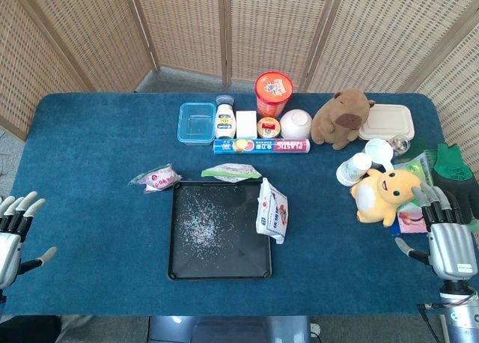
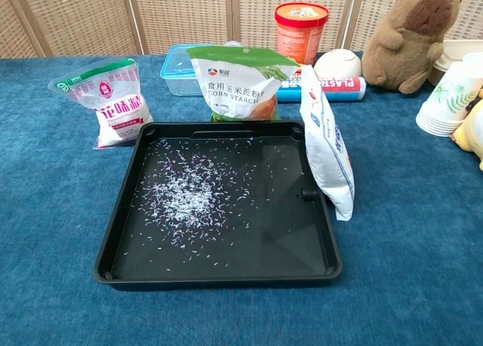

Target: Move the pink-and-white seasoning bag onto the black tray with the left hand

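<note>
the pink-and-white seasoning bag lies on the table just off the black tray's far-left corner, its long axis running left to right. the left hand, empty with fingers spread, is nearer; the bag lies forward and to its right.

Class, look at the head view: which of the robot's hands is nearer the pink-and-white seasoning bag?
Left. The left hand waits at the table's left edge, nearer the seasoning bag; the right hand sits at the far right edge, beyond the black tray.
</note>
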`<state>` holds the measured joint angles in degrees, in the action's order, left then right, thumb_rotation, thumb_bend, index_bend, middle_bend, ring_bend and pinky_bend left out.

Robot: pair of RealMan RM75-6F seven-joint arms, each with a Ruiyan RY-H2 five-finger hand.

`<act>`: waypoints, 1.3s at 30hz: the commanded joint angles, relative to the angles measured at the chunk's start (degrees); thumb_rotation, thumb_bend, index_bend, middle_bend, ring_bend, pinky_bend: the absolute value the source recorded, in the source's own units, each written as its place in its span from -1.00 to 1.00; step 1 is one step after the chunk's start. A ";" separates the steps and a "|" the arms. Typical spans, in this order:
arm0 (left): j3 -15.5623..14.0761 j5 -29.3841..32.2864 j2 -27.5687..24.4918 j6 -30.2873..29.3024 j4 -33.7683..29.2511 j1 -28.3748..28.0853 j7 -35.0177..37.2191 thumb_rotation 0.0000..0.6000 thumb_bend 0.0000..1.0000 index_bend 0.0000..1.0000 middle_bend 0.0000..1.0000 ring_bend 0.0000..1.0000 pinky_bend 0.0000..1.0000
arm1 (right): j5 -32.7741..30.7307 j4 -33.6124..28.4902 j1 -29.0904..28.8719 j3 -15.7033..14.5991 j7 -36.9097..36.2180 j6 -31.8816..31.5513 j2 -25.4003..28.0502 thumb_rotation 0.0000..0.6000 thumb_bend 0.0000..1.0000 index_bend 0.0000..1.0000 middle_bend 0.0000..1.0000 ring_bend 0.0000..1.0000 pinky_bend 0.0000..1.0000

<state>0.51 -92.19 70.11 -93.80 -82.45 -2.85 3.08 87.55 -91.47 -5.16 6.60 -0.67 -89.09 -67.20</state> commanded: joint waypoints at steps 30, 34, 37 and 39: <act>7.61 6.91 18.70 20.28 26.91 -15.59 29.61 1.00 -1.00 -1.00 -1.00 -1.00 -0.88 | -1.27 -1.28 -0.14 -0.58 -2.75 2.20 1.72 1.00 -1.00 -0.98 -1.00 -1.00 -1.00; 8.41 7.25 22.22 22.73 30.67 -18.79 30.32 1.00 -1.00 -1.00 -1.00 -1.00 -0.88 | -1.77 -1.14 -0.23 -0.37 -3.03 2.44 1.74 1.00 -1.00 -0.98 -1.00 -1.00 -1.00; 8.71 7.79 24.11 24.10 32.08 -20.26 31.07 1.00 -1.00 -1.00 -1.00 -1.00 -0.88 | -1.93 -1.08 -0.21 -0.29 -3.23 2.45 1.83 1.00 -1.00 -0.98 -1.00 -1.00 -1.00; 8.94 8.18 24.93 24.49 32.40 -20.82 31.45 1.00 -1.00 -1.00 -1.00 -1.00 -0.88 | -2.05 -1.04 -0.21 -0.27 -3.33 2.50 1.85 1.00 -1.00 -0.98 -1.00 -1.00 -1.00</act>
<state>9.15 -84.39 94.57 -69.73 -50.43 -23.22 34.12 85.49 -92.52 -5.37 6.33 -4.00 -86.59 -65.35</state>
